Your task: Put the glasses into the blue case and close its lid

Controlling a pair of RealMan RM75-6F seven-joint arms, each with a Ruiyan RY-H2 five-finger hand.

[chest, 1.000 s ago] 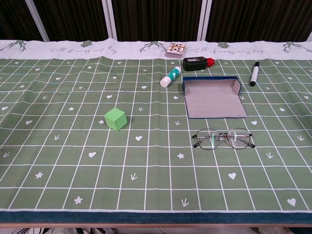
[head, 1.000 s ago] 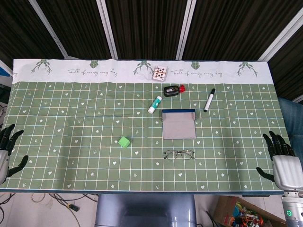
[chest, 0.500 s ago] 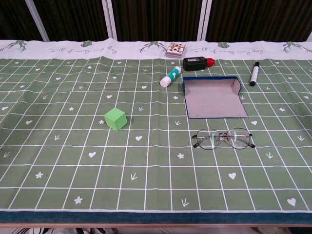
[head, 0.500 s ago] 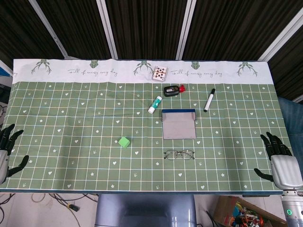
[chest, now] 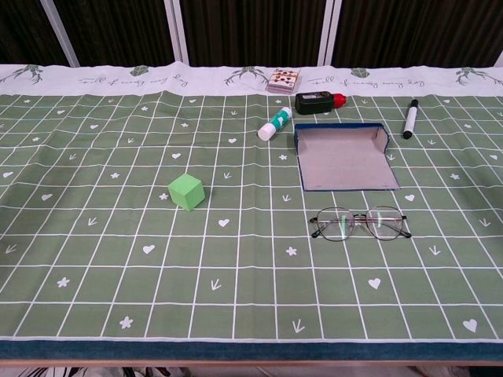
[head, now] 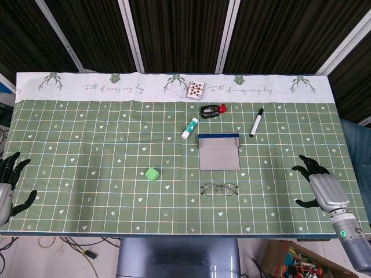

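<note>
The thin-framed glasses [head: 219, 189] [chest: 360, 223] lie flat on the green cloth, just in front of the blue case [head: 219, 152] [chest: 343, 158]. The case lies open, its grey inside showing and its lid at the far side. My right hand [head: 317, 186] hovers over the cloth's right part, fingers spread, holding nothing, well to the right of the glasses. My left hand [head: 7, 186] stays at the table's left edge, fingers apart and empty. Neither hand shows in the chest view.
A green cube [head: 152, 174] [chest: 186, 191] sits left of the glasses. Behind the case lie a glue stick [head: 189, 128] [chest: 275, 124], a black marker [head: 256, 122] [chest: 409, 118], a black-and-red object [head: 213, 109] [chest: 319, 101] and a card box [head: 196, 89] [chest: 283, 80].
My right hand has moved left and inward from the table's right edge onto the cloth. The left hand, glasses and case have stayed put.
</note>
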